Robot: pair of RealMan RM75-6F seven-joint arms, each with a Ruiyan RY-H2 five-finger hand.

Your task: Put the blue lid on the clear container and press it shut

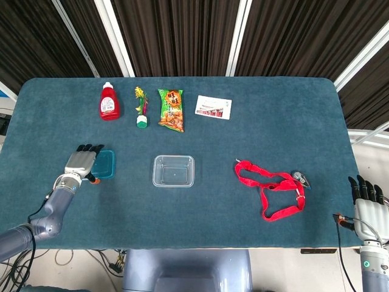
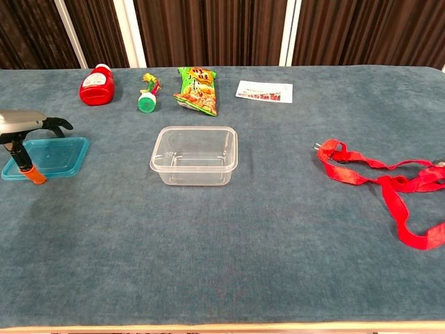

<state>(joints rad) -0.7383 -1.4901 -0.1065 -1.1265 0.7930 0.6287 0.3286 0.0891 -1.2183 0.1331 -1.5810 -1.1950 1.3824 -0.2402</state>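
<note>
Hovering low over the blue lid (image 1: 103,165), the left hand (image 1: 80,162) has its dark fingers stretched flat above the lid's far-left part, and the orange-tipped thumb points down to the cloth just beside the lid's edge; the chest view shows a gap between the fingers and the lid, so nothing is pinched, though whether the thumb touches the lid I cannot tell. The lid lies flat on the table (image 1: 255,131), directly under and just to the right of that hand. Further right of the hand, well apart from the lid, stands the clear container (image 1: 174,171), upright and open-topped. Beyond the hand, toward the far edge, are a red ketchup bottle (image 1: 109,101), a small green-capped item (image 1: 141,114), a snack packet (image 1: 171,110) and a white card (image 1: 213,107). The right hand (image 1: 367,201) sits off the table's near right corner, fingers straight and slightly apart, holding nothing; a red strap (image 1: 270,188) lies between it and the container
</note>
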